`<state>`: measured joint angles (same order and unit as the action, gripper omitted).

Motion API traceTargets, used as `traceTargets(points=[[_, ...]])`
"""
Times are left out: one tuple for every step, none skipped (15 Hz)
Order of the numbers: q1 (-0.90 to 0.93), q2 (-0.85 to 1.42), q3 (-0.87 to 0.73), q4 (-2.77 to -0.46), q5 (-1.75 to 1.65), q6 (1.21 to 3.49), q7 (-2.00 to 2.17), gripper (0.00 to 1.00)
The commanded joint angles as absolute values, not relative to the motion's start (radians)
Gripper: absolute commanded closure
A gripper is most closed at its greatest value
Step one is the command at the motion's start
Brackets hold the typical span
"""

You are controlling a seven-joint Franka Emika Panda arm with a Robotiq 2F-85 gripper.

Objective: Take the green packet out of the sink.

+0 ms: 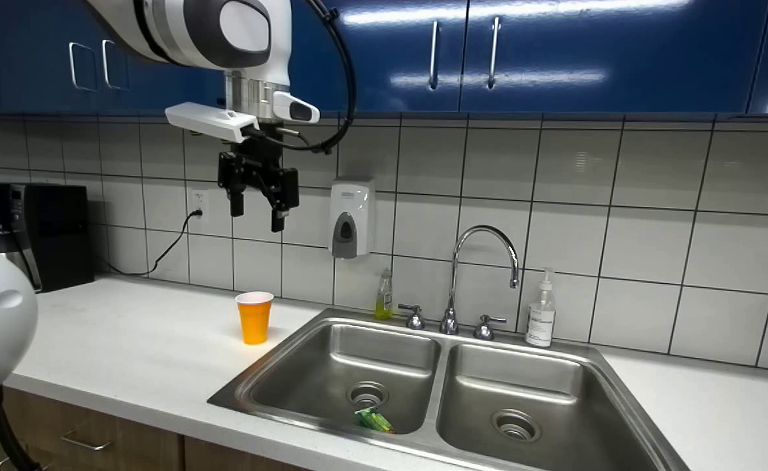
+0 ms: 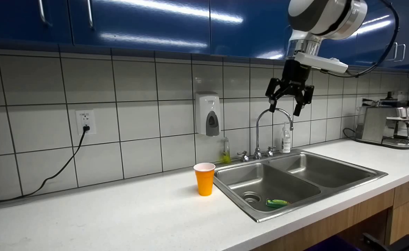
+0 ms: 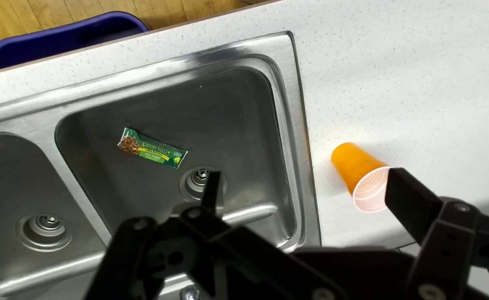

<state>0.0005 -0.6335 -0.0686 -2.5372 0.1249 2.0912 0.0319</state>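
Note:
The green packet (image 3: 155, 149), a Nature Valley bar wrapper with a yellow stripe, lies flat in the sink (image 3: 296, 137), beside the drain of the basin nearer the orange cup. It shows in both exterior views (image 1: 375, 420) (image 2: 277, 203), partly hidden by the front rim in an exterior view. My gripper (image 1: 258, 219) is open and empty, fingers pointing down, high above the counter and sink, well apart from the packet. It also shows in an exterior view (image 2: 285, 112). In the wrist view the fingers (image 3: 305, 183) are wide apart, with the packet up and left of them.
An orange cup (image 3: 353, 166) stands upright on the counter beside the sink. A faucet (image 1: 453, 281), yellow soap bottle (image 1: 384, 297) and white pump bottle (image 1: 541, 317) stand behind the sink. A soap dispenser (image 2: 208, 113) hangs on the tiles. Blue cabinets (image 1: 554, 59) are overhead.

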Motion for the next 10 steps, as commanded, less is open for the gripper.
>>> traceTargets(points=[[-0.01, -0.633, -0.06, -2.535, 0.131, 2.087, 0.027, 0.0], [-0.01, -0.633, -0.06, -2.535, 0.131, 2.087, 0.027, 0.0], [-0.013, -0.62, -0.062, -2.539, 0.132, 2.105, 0.028, 0.0], [-0.015, -0.606, -0.064, -2.544, 0.13, 2.124, 0.025, 0.0], [-0.019, -0.593, -0.064, -2.548, 0.125, 2.144, 0.025, 0.0], [-0.023, -0.572, -0.066, -2.555, 0.122, 2.176, 0.022, 0.0], [-0.027, -0.552, -0.067, -2.561, 0.118, 2.208, 0.02, 0.0], [-0.031, -0.527, -0.07, -2.569, 0.116, 2.245, 0.019, 0.0], [-0.035, -0.498, -0.074, -2.576, 0.115, 2.289, 0.015, 0.0], [-0.037, -0.468, -0.079, -2.582, 0.114, 2.331, 0.011, 0.0]])
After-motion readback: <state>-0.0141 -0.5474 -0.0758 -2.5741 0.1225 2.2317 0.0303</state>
